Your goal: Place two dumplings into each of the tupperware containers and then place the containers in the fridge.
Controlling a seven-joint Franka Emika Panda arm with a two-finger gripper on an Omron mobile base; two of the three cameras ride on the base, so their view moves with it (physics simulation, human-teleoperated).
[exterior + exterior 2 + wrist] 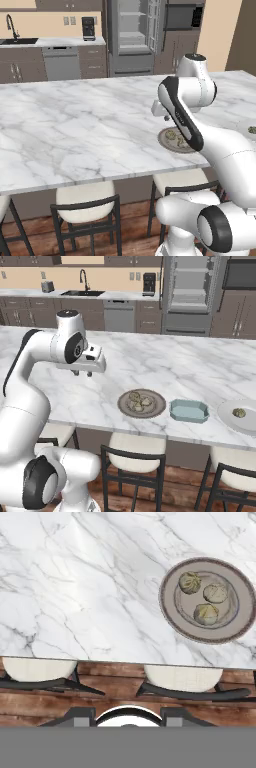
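The arm stands folded high over the marble worktop (165, 363), elbow up, with its hand level and the gripper (82, 373) pointing straight down above bare stone, well left of the grey plate (159, 404). Its fingers hang empty; how far apart they stand I cannot tell. Three dumplings (206, 613) sit on that plate near the worktop's front edge. Just beside it, to the right, lies one pale-blue tupperware container (189, 410), then a white plate (226, 415) bearing another dumpling (239, 413). The fridge (191, 293) stands open behind. No writing is readable anywhere.
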